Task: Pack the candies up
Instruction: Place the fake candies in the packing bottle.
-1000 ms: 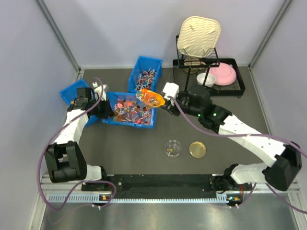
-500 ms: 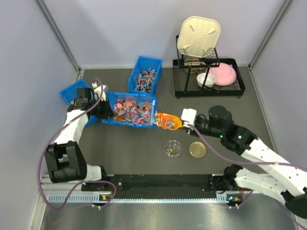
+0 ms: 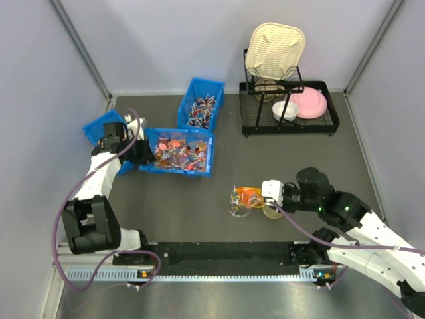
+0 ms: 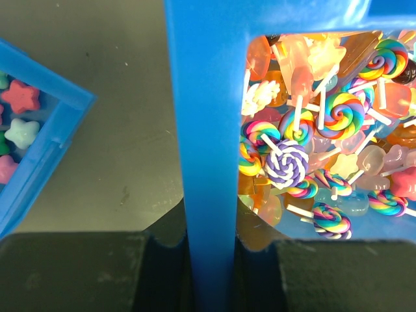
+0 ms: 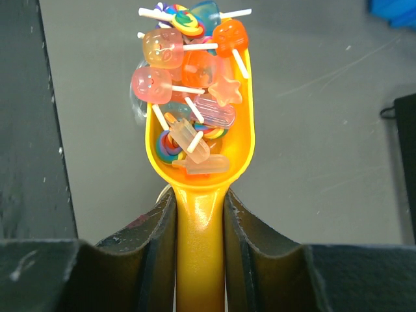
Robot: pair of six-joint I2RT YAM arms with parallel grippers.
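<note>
The candies (image 3: 178,153) fill the big blue bin (image 3: 208,154) left of centre; they are tiny lollipops and sweets in mixed colours (image 4: 312,149). My left gripper (image 3: 136,151) is shut on the bin's left wall (image 4: 211,130), one jaw on each side (image 4: 211,240). My right gripper (image 3: 263,195) is shut on the handle of the yellow scoop (image 3: 249,195). The scoop (image 5: 237,156) is heaped with candies (image 5: 192,97). It hovers over a small clear jar (image 3: 237,209) near the table's front, which it mostly hides in the right wrist view.
A gold lid (image 3: 273,211) lies right of the jar, under my right wrist. A second blue bin (image 3: 200,106) of stick-like sweets stands behind the big bin. A third (image 3: 99,126) with pastel stars (image 4: 19,123) is at far left. A black dish rack (image 3: 289,106) occupies the back right.
My right arm has carried the loaded scoop from the bin's right edge forward to above the clear jar. The left gripper has kept its hold on the bin wall.
</note>
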